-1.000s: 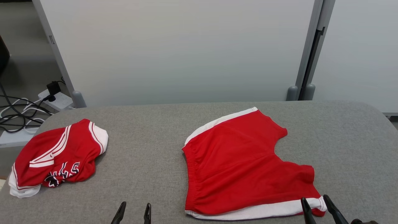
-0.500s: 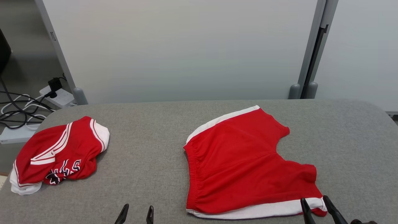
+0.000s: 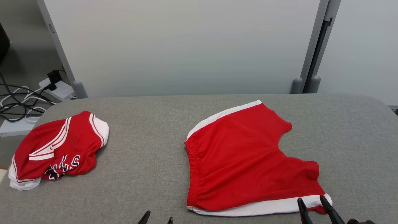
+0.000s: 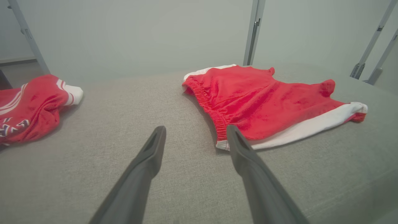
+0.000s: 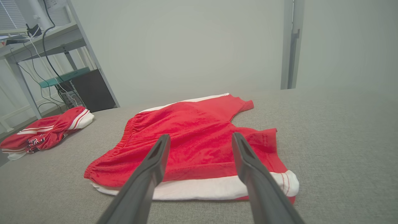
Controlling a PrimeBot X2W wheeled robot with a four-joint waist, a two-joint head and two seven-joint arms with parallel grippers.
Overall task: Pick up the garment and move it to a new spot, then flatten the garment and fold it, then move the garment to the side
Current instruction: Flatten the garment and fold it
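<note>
Right wrist view, right pincer (image 5: 200, 136): fingers apart, empty, near the white hem of the flat red fabric shorts (image 5: 186, 124).
Left pincer (image 4: 196, 128): fingers apart, empty; shorts' waistband near, to its right.
Crumpled red-and-white jersey (image 4: 31, 105): well left, on grey fabric tabletop (image 4: 124, 102).

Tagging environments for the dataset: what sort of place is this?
Likely a lab workspace: grey padded table fenced by white partition panels, power strip and loose cables on the floor.
</note>
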